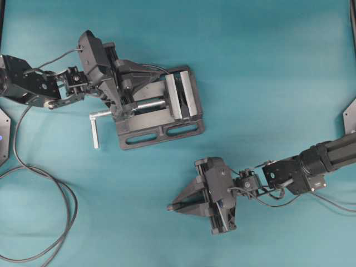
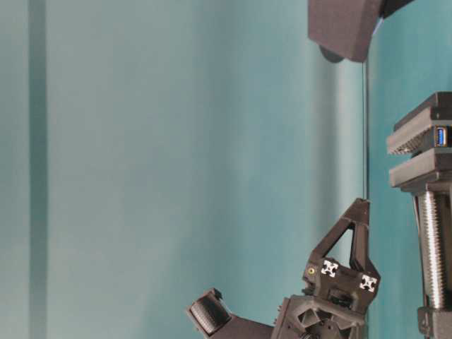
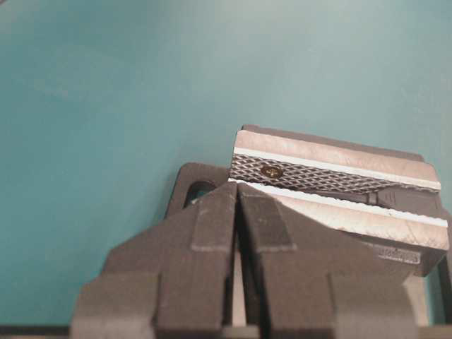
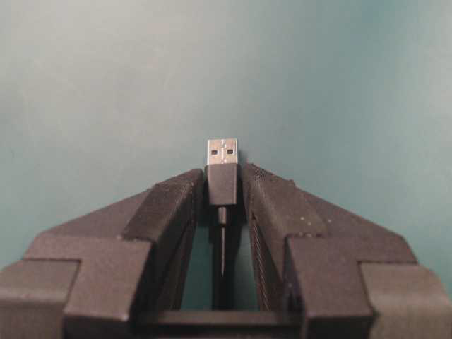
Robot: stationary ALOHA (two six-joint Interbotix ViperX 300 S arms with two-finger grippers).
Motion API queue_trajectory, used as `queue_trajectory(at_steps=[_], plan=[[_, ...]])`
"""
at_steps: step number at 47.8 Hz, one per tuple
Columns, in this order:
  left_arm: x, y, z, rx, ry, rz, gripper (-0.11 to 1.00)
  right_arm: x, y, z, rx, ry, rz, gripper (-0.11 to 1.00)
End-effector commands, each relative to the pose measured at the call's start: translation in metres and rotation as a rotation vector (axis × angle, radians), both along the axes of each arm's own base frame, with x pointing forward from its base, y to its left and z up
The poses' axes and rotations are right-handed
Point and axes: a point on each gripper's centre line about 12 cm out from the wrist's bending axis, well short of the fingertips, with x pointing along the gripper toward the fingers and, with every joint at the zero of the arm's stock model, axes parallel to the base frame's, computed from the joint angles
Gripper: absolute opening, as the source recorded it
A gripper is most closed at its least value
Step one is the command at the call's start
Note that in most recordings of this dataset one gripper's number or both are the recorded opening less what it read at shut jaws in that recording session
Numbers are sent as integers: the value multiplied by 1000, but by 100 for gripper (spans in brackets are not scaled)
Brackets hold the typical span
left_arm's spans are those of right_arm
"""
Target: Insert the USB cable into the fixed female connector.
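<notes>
Right gripper [image 4: 223, 185] jaws narrow, one each side of the USB cable [image 4: 222, 182] plug, seemingly touching it on the left with a thin gap on the right, so a firm grip cannot be confirmed; left gripper [image 3: 238, 205] jaws pressed together, holding nothing visible. Overhead: right gripper low and right of centre, fingertips pointing left; grey vise [image 1: 161, 108] sits well apart, up and left, with the left gripper resting over its handle end. Table-level: fixed female connector [image 2: 442, 135], blue-tongued, clamped between the vise jaws at far right. Left wrist: closed fingers near the knurled vise jaw. Right wrist: metal tip projects straight beyond the fingertips. Judgement: finish closing squarely on the plug body, keep the tip level and aligned with the socket before carrying across
</notes>
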Motion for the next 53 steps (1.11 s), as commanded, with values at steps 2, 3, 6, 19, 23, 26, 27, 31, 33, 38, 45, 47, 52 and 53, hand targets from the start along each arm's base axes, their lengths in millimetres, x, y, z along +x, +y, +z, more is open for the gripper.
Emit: queue_trajectory(at_steps=[2,3,6,19,23,26,27,31,33,38,45,47,52,53], plan=[[2,-1,12,10,-35,-6,1,3,2,11,7,-46,4,33],[2,-1,12,11,-37,-6,1,4,2,11,8,-47,2,33],[2,-1,12,10,-35,-7,2,4,2,11,7,-48,3,33],[3,-4,12,10,-35,-13,1,6,0,12,-18,-56,6,30],[3,-5,11,10,-34,-16,1,6,0,12,-37,-56,12,25],[3,-5,12,10,-35,-18,1,7,-1,11,-50,-50,15,22],[3,-6,11,10,-34,-19,1,7,0,11,-54,-46,16,22],[3,-7,11,10,-34,-23,1,9,-2,10,-61,-31,14,22],[3,-7,11,9,-32,-24,1,11,-3,10,-63,-24,11,22],[4,-8,11,10,-34,-27,1,13,-4,10,-63,-23,7,22],[3,-10,10,9,-29,-32,1,14,-4,12,-61,-30,5,22],[2,-10,9,8,-27,-32,1,14,-4,11,-60,-28,4,22],[2,-13,9,6,-25,-37,1,14,-5,14,-51,-51,-4,22],[2,-13,9,6,-25,-39,1,14,-5,16,-47,-58,-7,22]])
